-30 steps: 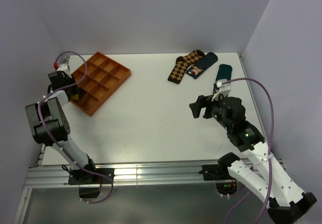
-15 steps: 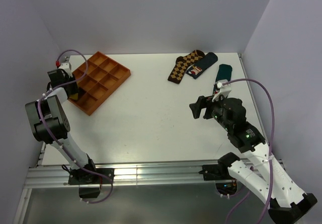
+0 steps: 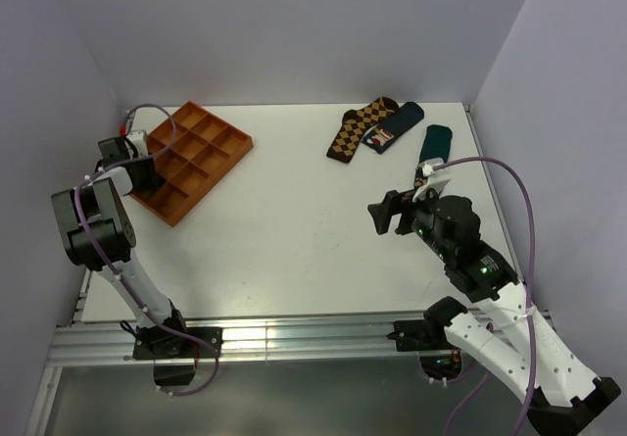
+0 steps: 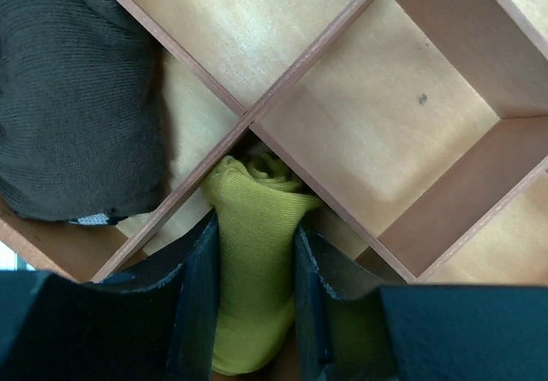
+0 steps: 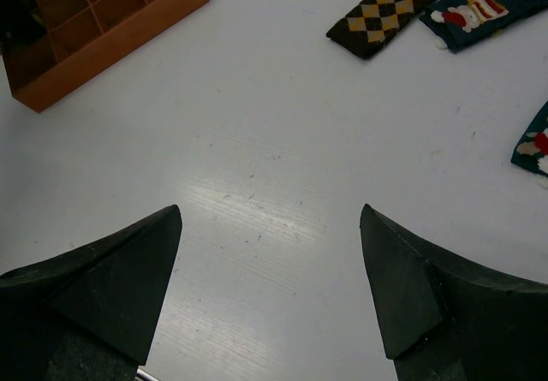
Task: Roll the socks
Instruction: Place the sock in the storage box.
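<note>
Tight spot on the tray side. Your left tool (image 4: 255,235) is down inside the orange tray (image 3: 220,173), closed on the mustard sock (image 4: 253,193), one finger pressed against each side of it. Wooden dividers run close on both sides of the fingers, and the sock's top end is butted right into the corner where two dividers cross, so there's basically no slack ahead of it. The compartment over the left divider holds a dark knit bundle (image 4: 77,98). The two compartments on the other side of the sock show bare wood.

The sock itself is mustard-yellow knit, bunched into a narrow roll with folds crumpled at the top. Its lower end runs down between the fingers.

From above, the tray sits angled at the far-left corner of the table (image 3: 294,220), close to the side wall. The left arm is folded up between that wall and the tray.

Your right tool (image 5: 270,227) is wide open with nothing in it, hovering over bare table well to the right of the tray. The argyle sock (image 3: 358,130) and green Santa socks (image 3: 392,127) lie far right of the tray, near the back edge.
</note>
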{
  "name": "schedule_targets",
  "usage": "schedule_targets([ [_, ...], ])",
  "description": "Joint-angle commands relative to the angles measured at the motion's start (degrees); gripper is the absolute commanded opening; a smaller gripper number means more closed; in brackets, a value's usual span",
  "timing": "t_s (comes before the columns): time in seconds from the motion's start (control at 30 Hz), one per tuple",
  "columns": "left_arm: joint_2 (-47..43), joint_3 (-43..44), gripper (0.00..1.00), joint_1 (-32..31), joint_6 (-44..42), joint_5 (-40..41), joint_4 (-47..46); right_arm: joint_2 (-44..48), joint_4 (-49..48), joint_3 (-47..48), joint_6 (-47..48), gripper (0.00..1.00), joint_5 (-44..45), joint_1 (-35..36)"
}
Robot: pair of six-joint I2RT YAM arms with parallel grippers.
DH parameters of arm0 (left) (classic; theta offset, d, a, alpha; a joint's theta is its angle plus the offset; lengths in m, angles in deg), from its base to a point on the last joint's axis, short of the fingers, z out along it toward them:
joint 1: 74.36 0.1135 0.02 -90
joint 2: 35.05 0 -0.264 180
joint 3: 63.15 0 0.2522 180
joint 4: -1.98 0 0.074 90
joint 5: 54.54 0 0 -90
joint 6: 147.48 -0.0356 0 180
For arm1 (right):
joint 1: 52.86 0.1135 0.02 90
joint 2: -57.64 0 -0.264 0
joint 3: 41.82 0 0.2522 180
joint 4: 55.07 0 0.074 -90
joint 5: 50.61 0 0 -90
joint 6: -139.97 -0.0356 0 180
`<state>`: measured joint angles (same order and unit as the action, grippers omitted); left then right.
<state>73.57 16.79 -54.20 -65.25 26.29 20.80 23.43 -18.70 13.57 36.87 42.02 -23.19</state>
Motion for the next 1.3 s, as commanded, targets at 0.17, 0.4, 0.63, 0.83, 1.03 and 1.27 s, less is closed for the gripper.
schedule_targets([
  [0.17, 6.5, 4.1, 0.01, 0.4, -0.5, 2.8, 8.6, 0.7, -2.7, -0.2, 1.1, 0.91, 1.8, 0.6],
  [0.4, 0.2, 5.4, 0.57, 0.4, 0.5, 5.4, 7.5, 1.0, -2.7, -0.2, 1.1, 0.91, 1.4, 0.7],
  [0.63, -3.7, 5.7, 0.66, 0.4, 2.7, 8.3, 7.3, 2.0, -2.6, -0.1, 1.1, 0.91, 0.9, 0.7],
  [0.83, -8.6, 6.2, 0.74, 0.4, 5.1, 8.9, 7.5, 2.7, -2.3, -0.1, 1.1, 0.91, 0.6, 0.7],
  [1.03, -21.9, 5.9, 0.76, 0.2, 15.5, 13.2, 6.2, 4.1, -0.5, 2.2, -0.5, 0.93, 4.7, 0.6],
  [1.27, -47.0, 3.1, 0.94, 0.2, 26.3, 19.4, 9.9, 8.5, 7.4, 8.0, -3.9, 0.94, 13.8, 0.7],
])
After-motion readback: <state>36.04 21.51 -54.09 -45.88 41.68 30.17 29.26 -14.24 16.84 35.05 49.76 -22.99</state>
